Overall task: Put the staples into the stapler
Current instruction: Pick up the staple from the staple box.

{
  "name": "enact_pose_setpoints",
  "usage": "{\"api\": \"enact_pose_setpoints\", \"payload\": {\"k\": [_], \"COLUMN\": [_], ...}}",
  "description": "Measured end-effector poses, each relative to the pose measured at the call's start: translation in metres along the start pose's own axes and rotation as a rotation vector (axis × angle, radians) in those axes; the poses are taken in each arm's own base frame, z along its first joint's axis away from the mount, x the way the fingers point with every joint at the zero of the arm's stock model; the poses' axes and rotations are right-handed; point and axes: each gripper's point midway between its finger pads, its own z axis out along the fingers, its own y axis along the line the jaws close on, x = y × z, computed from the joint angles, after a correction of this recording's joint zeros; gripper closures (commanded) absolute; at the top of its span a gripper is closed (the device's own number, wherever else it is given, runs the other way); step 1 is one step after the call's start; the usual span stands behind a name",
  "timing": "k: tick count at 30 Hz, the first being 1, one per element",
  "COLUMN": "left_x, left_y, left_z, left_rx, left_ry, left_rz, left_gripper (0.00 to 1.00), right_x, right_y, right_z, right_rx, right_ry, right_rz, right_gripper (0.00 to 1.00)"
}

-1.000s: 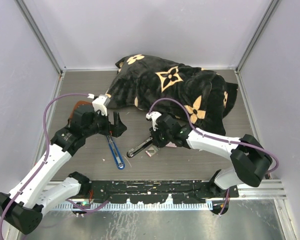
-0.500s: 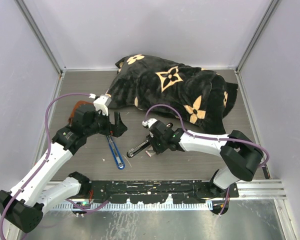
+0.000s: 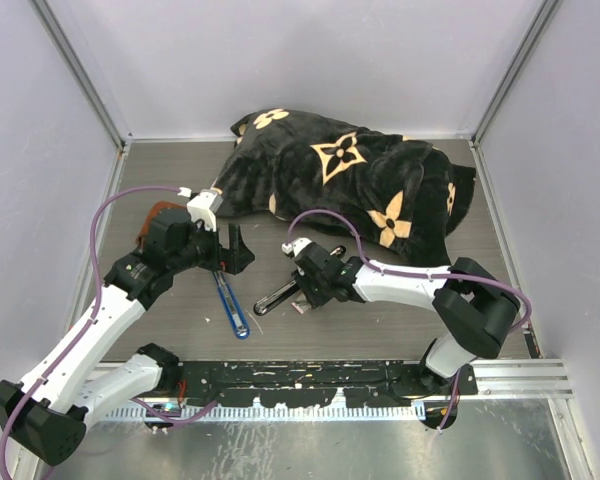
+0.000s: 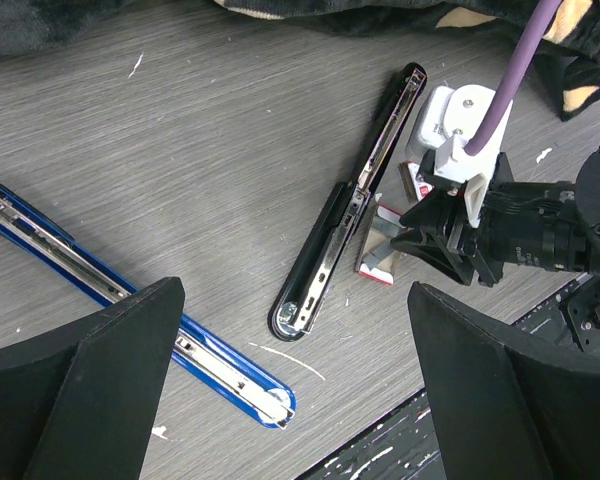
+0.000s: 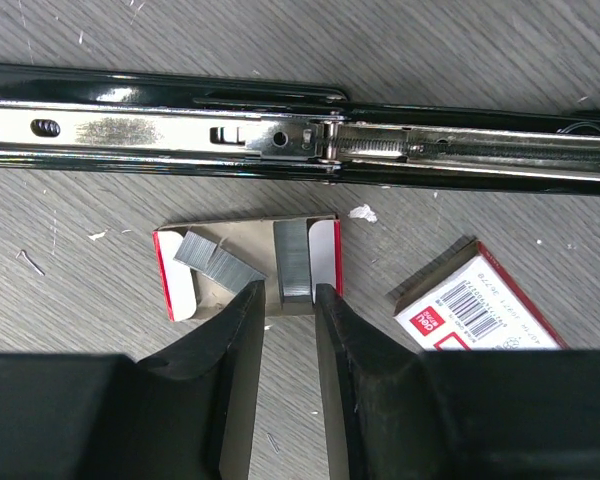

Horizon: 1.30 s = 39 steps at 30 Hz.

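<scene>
The staples' open tray [image 5: 242, 262] lies on the table with two grey staple strips in it, one tilted [image 5: 216, 262] and one straight [image 5: 292, 258]. The white box sleeve [image 5: 475, 305] with its red label lies to the right. My right gripper [image 5: 290, 295] is narrowly open, with a fingertip on each side of the straight strip's near end. The black stapler [image 5: 300, 135] lies opened flat just beyond the tray and also shows in the top view [image 3: 278, 294]. My left gripper [image 4: 295, 400] is wide open and empty above the table, near the opened blue stapler [image 4: 130, 300].
A black blanket with tan flowers [image 3: 350, 180] fills the back of the table. An orange object [image 3: 160, 212] lies under the left arm. A black rail [image 3: 300, 380] runs along the near edge. Grey walls close in both sides.
My right gripper has moved down and now sits at the staple tray beside the black stapler. The left arm has hardly moved.
</scene>
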Motion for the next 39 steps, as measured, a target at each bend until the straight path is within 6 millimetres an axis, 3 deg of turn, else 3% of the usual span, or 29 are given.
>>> {"api": "enact_pose_setpoints", "payload": {"k": [32,39], "left_x": [0.001,0.001], "left_y": [0.0,0.0], "left_z": [0.0,0.0], "left_rx": [-0.001,-0.001], "left_ry": [0.003,0.003], "left_rz": [-0.001,-0.001], "left_gripper": [0.03,0.03], "right_x": [0.003,0.001], "right_y": [-0.001,0.001], "right_z": [0.009,0.011], "right_rx": [0.057,0.05], "right_ry": [0.016,0.019], "right_rz": [-0.052,-0.048], "right_gripper": [0.75,0.83]}}
